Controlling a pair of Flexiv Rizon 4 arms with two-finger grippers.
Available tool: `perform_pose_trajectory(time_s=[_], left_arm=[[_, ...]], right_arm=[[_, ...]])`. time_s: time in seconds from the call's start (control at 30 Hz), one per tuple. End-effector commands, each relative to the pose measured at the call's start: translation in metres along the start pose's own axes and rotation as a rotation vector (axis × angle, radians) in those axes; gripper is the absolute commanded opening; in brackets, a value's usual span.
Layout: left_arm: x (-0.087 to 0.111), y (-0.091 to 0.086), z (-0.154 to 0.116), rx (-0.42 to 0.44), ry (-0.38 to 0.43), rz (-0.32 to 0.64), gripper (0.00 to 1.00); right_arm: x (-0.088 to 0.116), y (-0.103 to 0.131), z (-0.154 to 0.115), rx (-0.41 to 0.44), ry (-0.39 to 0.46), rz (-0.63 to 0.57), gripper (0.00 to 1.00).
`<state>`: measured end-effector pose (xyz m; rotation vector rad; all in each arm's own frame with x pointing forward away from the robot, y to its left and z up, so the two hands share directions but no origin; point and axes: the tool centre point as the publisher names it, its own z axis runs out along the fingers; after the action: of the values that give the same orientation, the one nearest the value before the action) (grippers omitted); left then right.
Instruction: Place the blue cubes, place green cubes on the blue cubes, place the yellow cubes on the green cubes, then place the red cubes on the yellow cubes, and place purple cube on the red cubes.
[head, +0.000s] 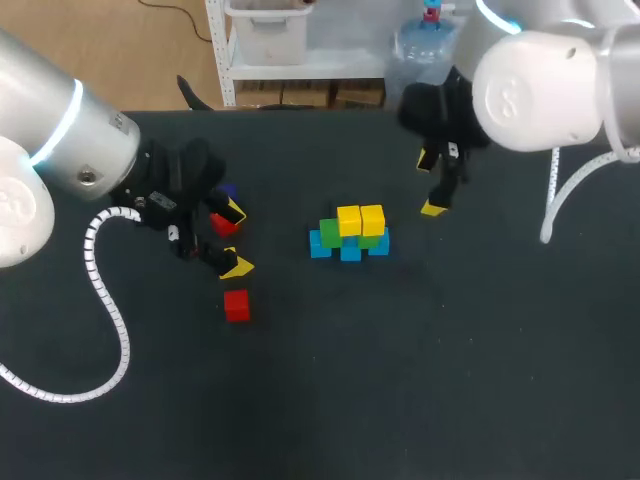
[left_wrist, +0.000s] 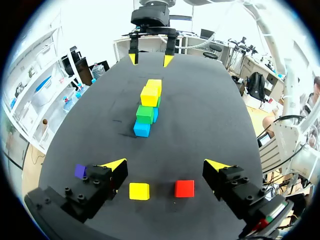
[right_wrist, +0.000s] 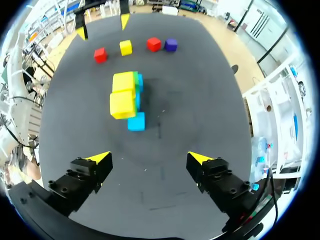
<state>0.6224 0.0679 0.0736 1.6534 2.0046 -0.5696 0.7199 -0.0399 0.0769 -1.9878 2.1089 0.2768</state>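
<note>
Step in hand: as I judge it, fetching the loose yellow cube (left_wrist: 139, 191), because the yellow layer comes before the red one.
Left gripper (left_wrist: 166, 165): the jaws are spread and hold nothing. It hangs over the row of loose cubes, and both the loose yellow cube and a red cube (left_wrist: 184, 188) show between the jaws.
Right gripper (right_wrist: 150, 157): the jaws are spread and empty, above the worktop (head: 420, 380) on the far side of the stack (head: 352, 234).
Stack: it stands mid-worktop, with blue cubes (head: 350, 251) at the bottom, green cubes (head: 329, 232) on them and two yellow cubes (head: 360, 219) on top.
Other loose cubes: a purple cube (left_wrist: 80, 171) lies just outside one jaw, and a second red cube (right_wrist: 154, 44) lies just beside it.
Grasp: centre on the yellow cube alone, so that the red one falls outside the jaws. Come straight down with the jaws flat on opposite faces.
Risk: the red neighbour lies near, and closing off-centre could drag or nudge it.
Placement: set it squarely on green and let go gently, so the seated yellow cubes do not shift. Which green top is free I cannot tell.
</note>
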Motion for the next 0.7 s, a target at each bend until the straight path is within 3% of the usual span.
perform_pose_trajectory(time_s=[0.03,0.13,0.27,0.5,0.7], left_arm=[[0.002,0.000,0.000,0.001,-0.006,0.003,1.00],[0.002,0.000,0.000,0.001,-0.006,0.003,1.00],[0.002,0.000,0.000,0.001,-0.006,0.003,1.00],[0.002,0.000,0.000,0.001,-0.006,0.003,1.00],[0.002,0.000,0.000,0.001,-0.006,0.003,1.00]], right_arm=[[0.025,-0.009,-0.013,0.006,-0.212,0.007,1.00],[0.037,-0.010,-0.025,0.044,-0.385,0.045,1.00],[0.044,-0.008,-0.033,0.040,-0.477,0.054,1.00],[0.044,0.007,-0.051,0.057,-0.599,0.028,1.00],[0.044,0.023,-0.062,0.075,-0.589,0.032,1.00]])
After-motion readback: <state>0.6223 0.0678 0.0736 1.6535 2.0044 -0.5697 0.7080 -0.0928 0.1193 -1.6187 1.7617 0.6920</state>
